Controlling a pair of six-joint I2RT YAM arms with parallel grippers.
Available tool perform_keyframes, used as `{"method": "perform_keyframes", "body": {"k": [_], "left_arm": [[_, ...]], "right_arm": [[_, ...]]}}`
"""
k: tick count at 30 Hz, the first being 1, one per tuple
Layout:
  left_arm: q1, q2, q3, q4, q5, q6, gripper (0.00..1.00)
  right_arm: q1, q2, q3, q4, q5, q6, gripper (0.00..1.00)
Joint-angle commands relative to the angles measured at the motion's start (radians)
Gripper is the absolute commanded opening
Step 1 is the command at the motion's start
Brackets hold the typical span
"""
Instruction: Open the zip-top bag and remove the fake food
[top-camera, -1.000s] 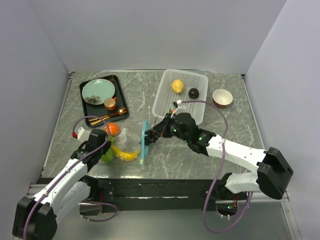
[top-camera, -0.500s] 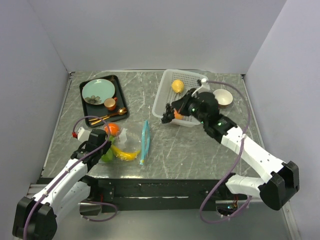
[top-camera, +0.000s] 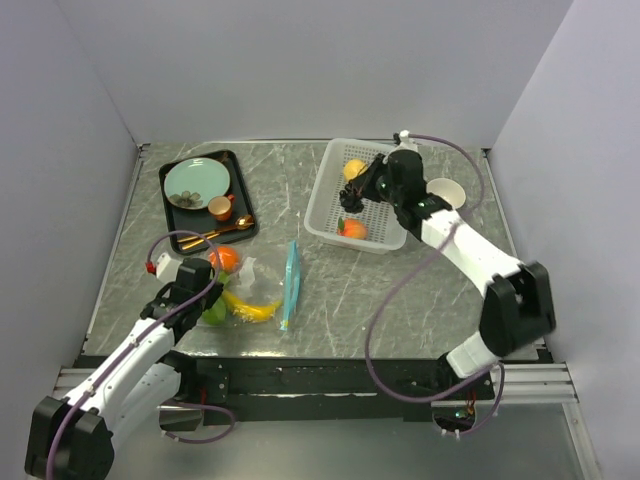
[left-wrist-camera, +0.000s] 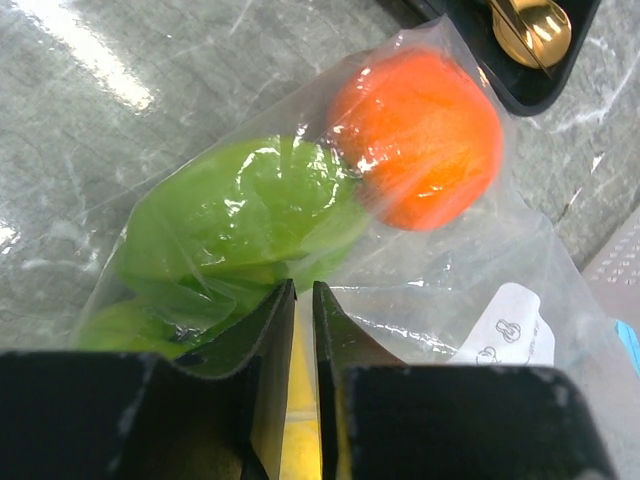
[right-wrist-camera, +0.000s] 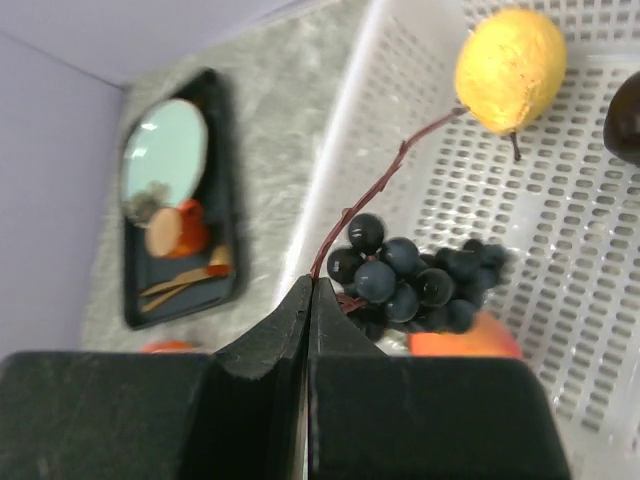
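Top external view puts the task past halfway, by my reading. In the white basket (top-camera: 316, 210) lie the lemon (top-camera: 353, 168) and the peach (top-camera: 352, 229). The right gripper (top-camera: 356, 181) hangs over the basket's left part, its jaws pressed together on the stem of the black grapes (right-wrist-camera: 410, 285), which dangle just above the peach and are not yet let go. The zip-top bag (top-camera: 255, 280) lies close to the basket, off its near-left corner, with the orange (top-camera: 224, 258), lime (top-camera: 213, 312) and banana (top-camera: 250, 305) inside it: three pieces left to fetch. The left gripper (left-wrist-camera: 304, 290) is at the bag's end farthest from the basket, jaws nearly together and pinching the clear film.

Hard to make out: the dark brown ball (right-wrist-camera: 630, 115) is cut off at the right wrist view's edge and hidden behind the arm from above. The teal zipper strip (top-camera: 291, 278), on the bag's basket side, stands on edge, so I cannot tell how wide the mouth gapes. In the left wrist view the banana shows only as a yellow sliver between the jaws.
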Motion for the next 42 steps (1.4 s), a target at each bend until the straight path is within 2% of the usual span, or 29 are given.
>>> {"method": "perform_keyframes", "body": {"k": [1, 2, 3, 4, 6, 9, 11, 13, 18, 21, 24, 30, 37, 42], "left_arm": [[0.005, -0.022, 0.038, 0.013, 0.041, 0.049, 0.21], [0.005, -0.025, 0.043, 0.012, 0.045, 0.063, 0.23], [0.005, -0.029, 0.053, 0.01, 0.048, 0.071, 0.25], [0.005, -0.04, 0.061, 0.0, 0.052, 0.079, 0.28], [0.005, -0.057, 0.086, -0.016, 0.05, 0.094, 0.35], [0.005, -0.089, 0.119, -0.058, 0.047, 0.102, 0.49], [0.005, -0.112, 0.142, -0.1, 0.039, 0.092, 0.52], [0.005, -0.132, 0.153, -0.129, 0.027, 0.083, 0.53], [0.005, -0.169, 0.182, -0.244, 0.001, 0.027, 0.45], [0.003, -0.203, 0.159, -0.253, 0.05, -0.001, 0.38], [-0.007, -0.238, 0.11, -0.261, 0.076, -0.041, 0.34], [-0.081, -0.27, 0.026, -0.247, 0.081, -0.112, 0.2], [-0.211, -0.189, 0.007, -0.203, 0.041, -0.187, 0.07], [-0.231, -0.131, -0.017, -0.157, 0.042, -0.201, 0.01]], "right_arm": [[-0.026, 0.157, 0.128, 0.077, -0.042, -0.021, 0.04], [-0.032, 0.184, 0.168, 0.07, -0.052, -0.021, 0.13], [-0.032, 0.2, 0.188, 0.047, -0.059, -0.022, 0.36], [-0.032, 0.219, 0.206, 0.031, -0.07, -0.024, 0.46], [-0.03, 0.211, 0.217, 0.02, -0.078, -0.024, 0.62], [-0.032, 0.158, 0.213, -0.051, -0.085, -0.031, 0.72], [-0.03, 0.089, 0.166, -0.085, -0.117, -0.028, 0.72], [-0.015, -0.015, 0.089, -0.073, -0.156, 0.002, 0.67], [0.097, -0.207, -0.258, 0.063, -0.208, 0.094, 0.45], [0.186, -0.252, -0.387, 0.158, -0.211, 0.128, 0.39], [0.263, -0.218, -0.431, 0.229, -0.214, 0.143, 0.36], [0.355, -0.031, -0.416, 0.319, -0.234, 0.18, 0.28], [0.43, 0.191, -0.3, 0.364, -0.263, 0.208, 0.23], [0.464, 0.291, -0.261, 0.415, -0.273, 0.209, 0.23]]}}
